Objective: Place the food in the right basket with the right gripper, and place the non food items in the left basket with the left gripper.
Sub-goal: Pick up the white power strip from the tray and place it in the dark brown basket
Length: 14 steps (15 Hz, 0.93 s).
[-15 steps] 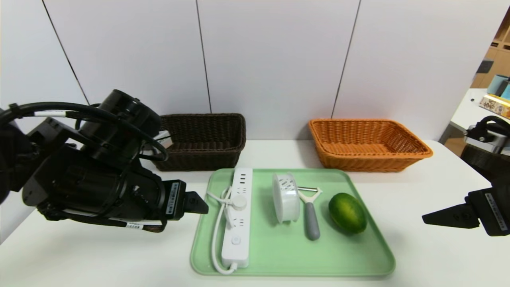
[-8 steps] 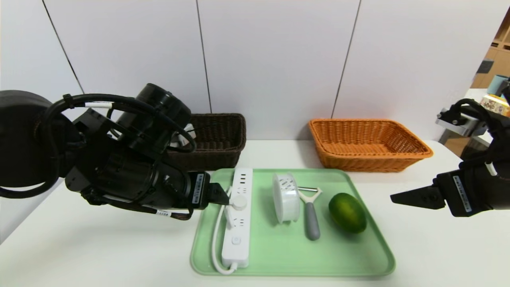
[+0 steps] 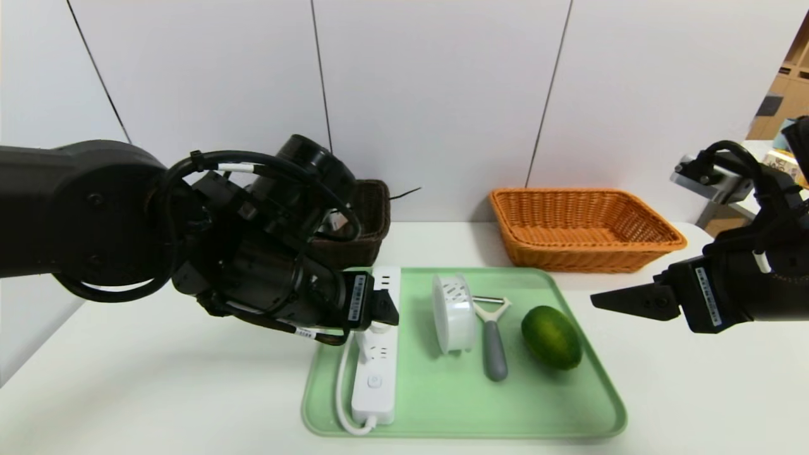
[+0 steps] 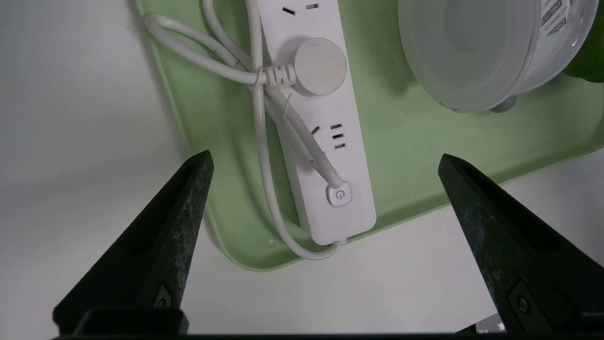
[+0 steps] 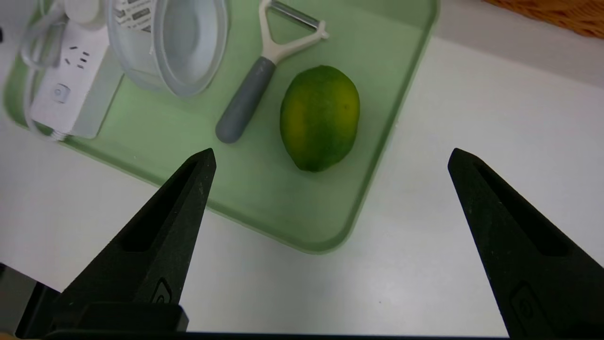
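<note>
Reach step, nothing sorted yet. Tray (image 3: 588, 404) centre table; brown basket (image 3: 370, 218) at 11, orange basket (image 3: 584, 230) at 1. My left gripper (image 4: 325, 160) spread over power strip (image 3: 377, 354); right gripper (image 5: 330, 156) spread, nearing lime (image 3: 551, 337). Next: descend, pinch.

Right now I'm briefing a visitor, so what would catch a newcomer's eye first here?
The bulky black left gripper, open above the white power strip on the green tray. Next, the green mango at the tray's right, with the open right gripper beside it, and the orange basket behind.
</note>
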Tool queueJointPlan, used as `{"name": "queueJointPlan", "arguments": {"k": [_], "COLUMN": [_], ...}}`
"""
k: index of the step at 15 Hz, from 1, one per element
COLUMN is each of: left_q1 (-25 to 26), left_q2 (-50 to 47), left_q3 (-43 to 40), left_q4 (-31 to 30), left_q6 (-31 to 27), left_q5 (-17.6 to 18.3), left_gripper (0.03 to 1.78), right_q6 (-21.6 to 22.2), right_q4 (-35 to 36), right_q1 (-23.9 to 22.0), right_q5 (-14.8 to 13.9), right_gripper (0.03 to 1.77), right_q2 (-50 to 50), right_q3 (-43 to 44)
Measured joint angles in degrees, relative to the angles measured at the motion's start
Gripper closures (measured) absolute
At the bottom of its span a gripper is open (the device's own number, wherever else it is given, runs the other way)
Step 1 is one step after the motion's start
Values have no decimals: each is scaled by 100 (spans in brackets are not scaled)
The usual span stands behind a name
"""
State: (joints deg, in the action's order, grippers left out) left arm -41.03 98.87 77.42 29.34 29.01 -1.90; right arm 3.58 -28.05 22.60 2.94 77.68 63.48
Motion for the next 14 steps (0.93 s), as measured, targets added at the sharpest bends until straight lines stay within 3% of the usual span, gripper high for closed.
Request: {"name": "queueJointPlan", "arguments": {"k": [4,7,14], "left_q1": [-127,-201,-238], "left_q2": [315,590,1056], "left_q3": [199,297,333], "left_q4": [-7,-13,-7], "left_q6": [-2,0,157], "left_q5": [-96,-444,-738], "left_gripper": [12,12,12], "right_q6": [115,118,116], "right_q4": [-20,-20,2], "right_q1": [206,380,427], "right_q5": [11,11,11], "right_gripper": [10,10,10], "right_q2": [-39,-48,-50], "right_q3": [286,394,419]}}
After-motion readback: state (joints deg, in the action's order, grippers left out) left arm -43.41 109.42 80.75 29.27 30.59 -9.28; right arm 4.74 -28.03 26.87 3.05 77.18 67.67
